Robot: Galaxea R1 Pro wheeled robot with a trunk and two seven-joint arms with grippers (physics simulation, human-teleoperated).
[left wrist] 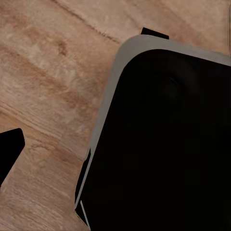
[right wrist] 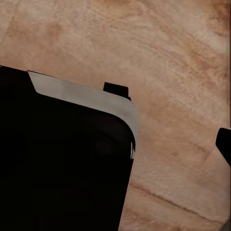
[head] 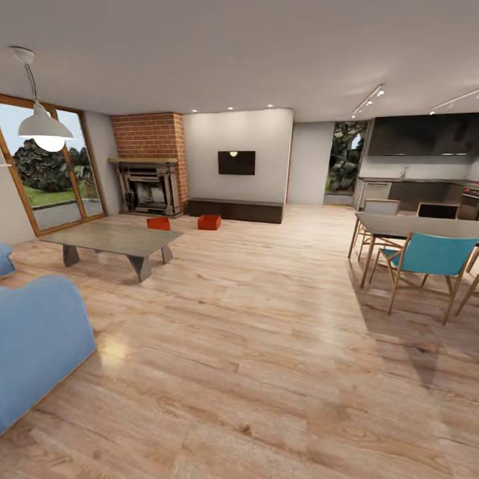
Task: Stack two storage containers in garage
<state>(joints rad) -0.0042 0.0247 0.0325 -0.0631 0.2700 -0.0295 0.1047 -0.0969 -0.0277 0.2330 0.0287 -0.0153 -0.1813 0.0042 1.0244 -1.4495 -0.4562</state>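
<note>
Room: the living room is seen from the head view, with a light wood-plank floor [head: 266, 346], a red brick fireplace [head: 150, 166], a black wall-mounted TV [head: 236, 162] and a long low dark cabinet [head: 235, 210] beneath it.
Storage containers: two orange-red open-top bins are seen on the planks at the far end of the room. The left container [head: 158, 223] is set in front of the fireplace, just behind the far edge of the low grey table [head: 110, 237]. The right container [head: 209, 221] is set just in front of the cabinet's left end. The two are near each other but apart.
Other furniture: a blue sofa [head: 36, 339] is seen at the near left, a white pendant lamp [head: 44, 125] above it, and a dining table [head: 412, 226] with a teal chair [head: 426, 256] at the right. A dark kitchen counter [head: 412, 189] is seen beyond.
Left hand: only a dark tip [left wrist: 9, 149] is seen at the edge of the left wrist view, over the planks and beside the robot's black base [left wrist: 163, 144]; whether it is spread or pressed together cannot be told.
Right hand: a dark tip [right wrist: 224, 144] is seen at the edge of the right wrist view; its state cannot be told.
</note>
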